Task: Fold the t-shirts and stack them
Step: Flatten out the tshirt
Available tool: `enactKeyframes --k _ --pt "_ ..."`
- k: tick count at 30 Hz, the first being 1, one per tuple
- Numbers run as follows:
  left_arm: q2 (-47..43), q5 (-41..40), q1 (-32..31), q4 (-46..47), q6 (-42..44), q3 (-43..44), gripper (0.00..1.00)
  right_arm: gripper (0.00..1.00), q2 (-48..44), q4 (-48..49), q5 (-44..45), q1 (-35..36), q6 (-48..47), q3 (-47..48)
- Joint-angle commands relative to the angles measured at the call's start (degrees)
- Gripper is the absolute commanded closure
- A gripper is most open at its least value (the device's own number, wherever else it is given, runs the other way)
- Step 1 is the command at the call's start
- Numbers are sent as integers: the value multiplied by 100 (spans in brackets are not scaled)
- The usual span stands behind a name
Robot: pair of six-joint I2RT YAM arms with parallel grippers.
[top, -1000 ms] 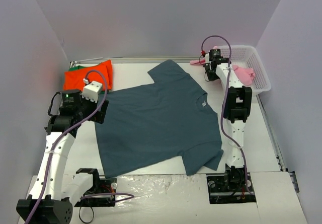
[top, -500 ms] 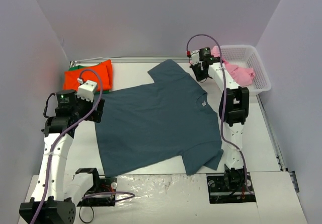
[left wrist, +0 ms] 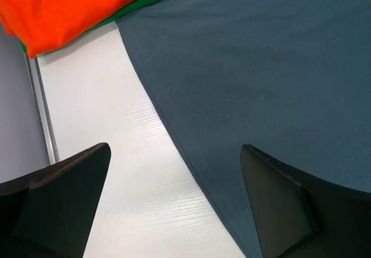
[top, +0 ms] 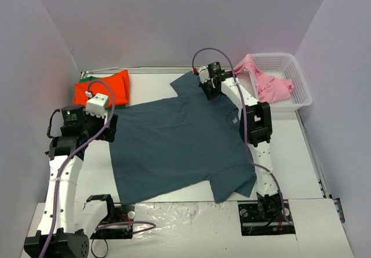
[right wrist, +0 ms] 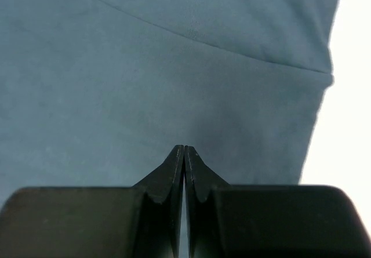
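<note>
The right gripper (right wrist: 184, 151) is sitting at the bottom with its two black fingers (right wrist: 168, 180) pressing flat against each other, tips meeting in a point. The slate-blue t-shirt (right wrist: 145, 90) is filling nearly everything beyond the gripper and lying pretty smooth, with a curved seam (right wrist: 194, 36) running across above the tips. White table (right wrist: 348, 124) is peeking out off to the gripper's right. Can't tell if the tips are touching cloth.

Slate-blue t-shirt (top: 179, 142) lies flat, orange-red one (top: 101, 87) atop green (left wrist: 142, 2).
</note>
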Motion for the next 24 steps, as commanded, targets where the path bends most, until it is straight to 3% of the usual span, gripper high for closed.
enactKeyframes --k 1,13,24 --pt "-101 155 63 30 -98 12 6 100 285 -163 151 66 5 281" --pt "-119 252 134 56 -115 -6 6 100 768 -154 819 75 163 492" --pt "-163 384 213 21 -142 3 6 100 962 -163 969 -382 339 633"
